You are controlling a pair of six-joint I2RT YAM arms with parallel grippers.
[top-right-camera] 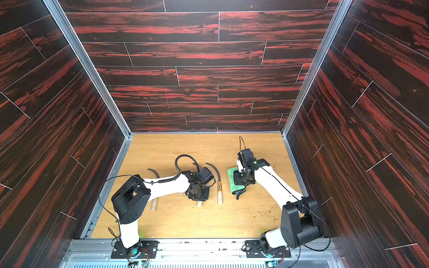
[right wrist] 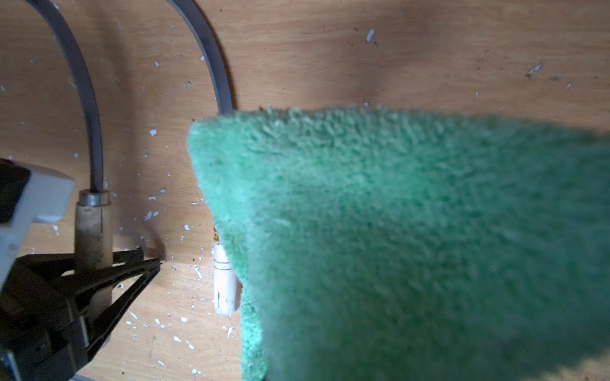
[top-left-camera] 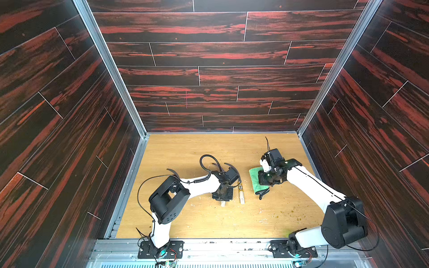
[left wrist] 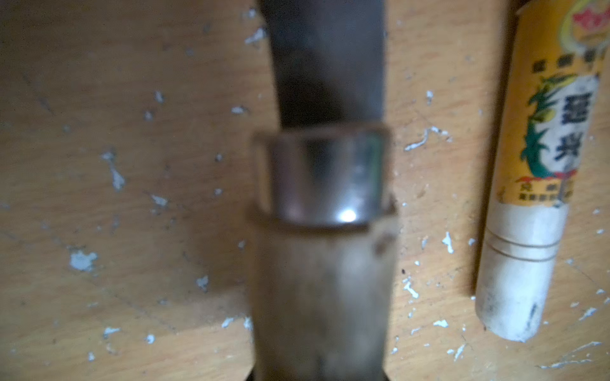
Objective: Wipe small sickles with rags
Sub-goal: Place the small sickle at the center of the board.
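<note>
handle of middle sickle (right wrist: 92,231) is clamped by the left fingers (right wrist: 132,260) near the surface (top-left-camera: 209,222) centre; green rag (top-left-camera: 255,177), just right of the labelled sickle (top-left-camera: 241,196), is apparently pinched by the right fingers (top-left-camera: 263,179).

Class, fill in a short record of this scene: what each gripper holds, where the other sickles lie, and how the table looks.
left gripper: shut on the plain-handled small sickle with a dark curved blade
right gripper: shut on the folded green fluffy cloth
other sickles: yellow-labelled sickle lying between the grippers; third sickle partly under the left arm
table: pale wooden board strewn with white flecks
</note>
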